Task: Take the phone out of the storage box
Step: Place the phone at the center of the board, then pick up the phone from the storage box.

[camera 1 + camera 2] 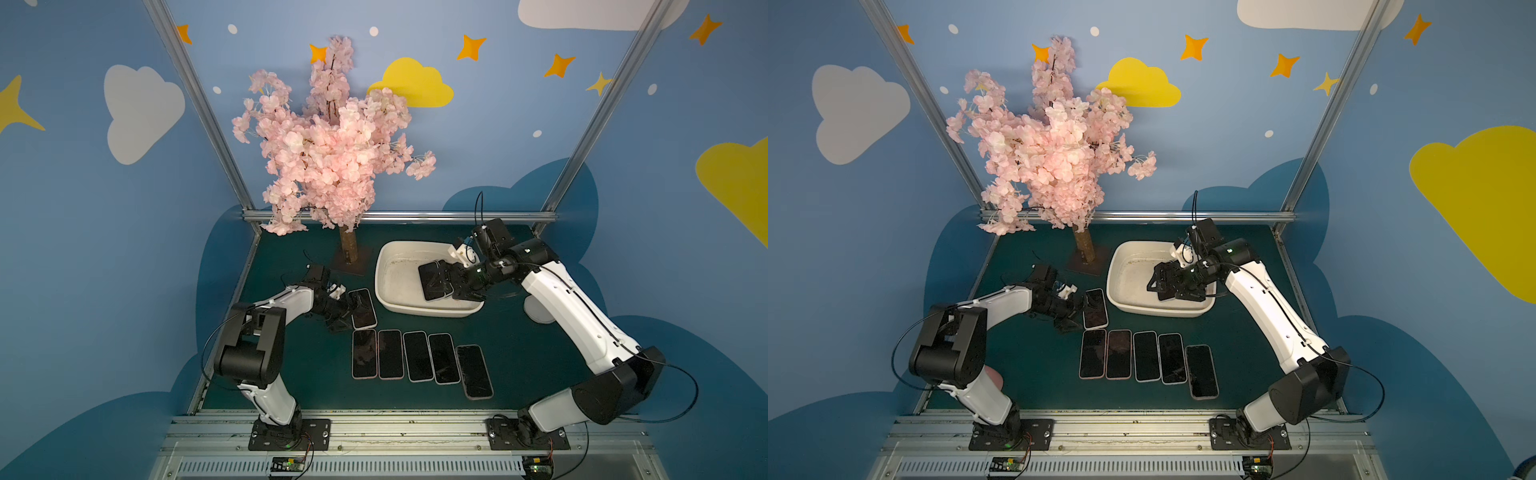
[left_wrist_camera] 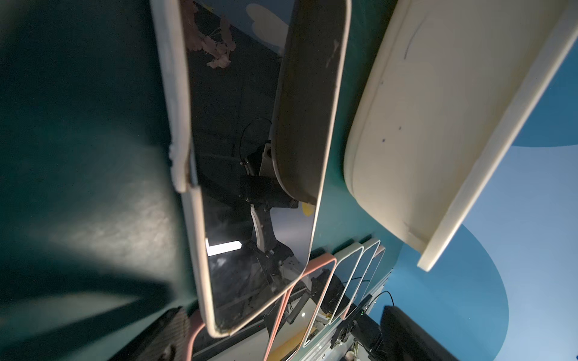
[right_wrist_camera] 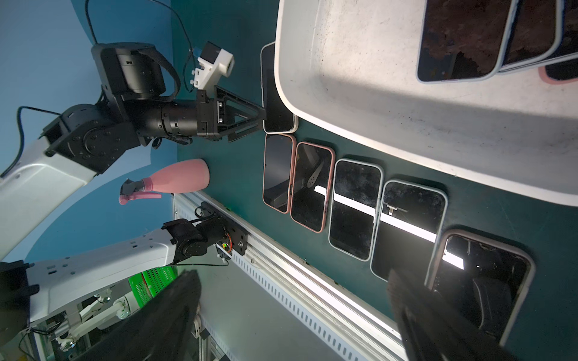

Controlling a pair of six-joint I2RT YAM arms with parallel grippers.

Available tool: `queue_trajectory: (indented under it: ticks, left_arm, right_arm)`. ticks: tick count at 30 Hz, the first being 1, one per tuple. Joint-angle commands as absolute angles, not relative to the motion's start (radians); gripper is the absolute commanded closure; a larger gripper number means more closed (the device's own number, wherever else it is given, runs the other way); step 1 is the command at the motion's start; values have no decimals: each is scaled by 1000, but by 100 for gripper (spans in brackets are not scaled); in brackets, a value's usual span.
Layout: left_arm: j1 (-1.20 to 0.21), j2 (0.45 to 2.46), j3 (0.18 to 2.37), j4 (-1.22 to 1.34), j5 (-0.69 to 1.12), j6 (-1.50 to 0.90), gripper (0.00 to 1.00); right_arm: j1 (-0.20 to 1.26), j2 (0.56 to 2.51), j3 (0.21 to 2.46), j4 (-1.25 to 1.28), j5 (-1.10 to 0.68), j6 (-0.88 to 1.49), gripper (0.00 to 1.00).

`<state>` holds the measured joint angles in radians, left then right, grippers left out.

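Phone stack [image 1: 426, 274]: sits flat, screens up, fanned, right of centre in storage box [image 1: 399, 286]. Long axes: far-to-near across box, slightly slanted. Left part of box floor: bare. Right fingers [image 3: 175, 309]: spread wide above stack, nothing between them. Left fingers [image 2: 406, 337]: spread wide at lone phone [image 1: 363, 308] off box's near-left corner. Five-phone row [image 1: 417, 356]: lines front of surface [image 1: 523, 353]; bare stretch to its right.
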<state>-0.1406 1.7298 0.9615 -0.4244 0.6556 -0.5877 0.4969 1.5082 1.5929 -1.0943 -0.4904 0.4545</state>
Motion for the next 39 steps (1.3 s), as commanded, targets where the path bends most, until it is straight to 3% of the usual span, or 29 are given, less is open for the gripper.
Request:
queue_trajectory:
  ticks: [1, 13, 24, 30, 39]
  left_arm:
    - [-149, 1763, 1010, -390, 674, -603, 0]
    - [-151, 1828, 1115, -436, 670, -573, 0]
    - [-129, 1632, 1019, -508, 642, -557, 0]
    - [-132, 1405, 969, -589, 621, -583, 0]
    - [-163, 1159, 850, -647, 671, -636, 0]
  right_arm:
    - [492, 1526, 1622, -1118, -484, 434, 1]
    - [490, 1539, 1644, -1125, -456, 433, 1]
    - [473, 1600, 1661, -1157, -160, 424, 1]
    - [517, 1881, 1921, -1298, 94, 439, 1]
    - [655, 2495, 2643, -1637, 413, 348, 1]
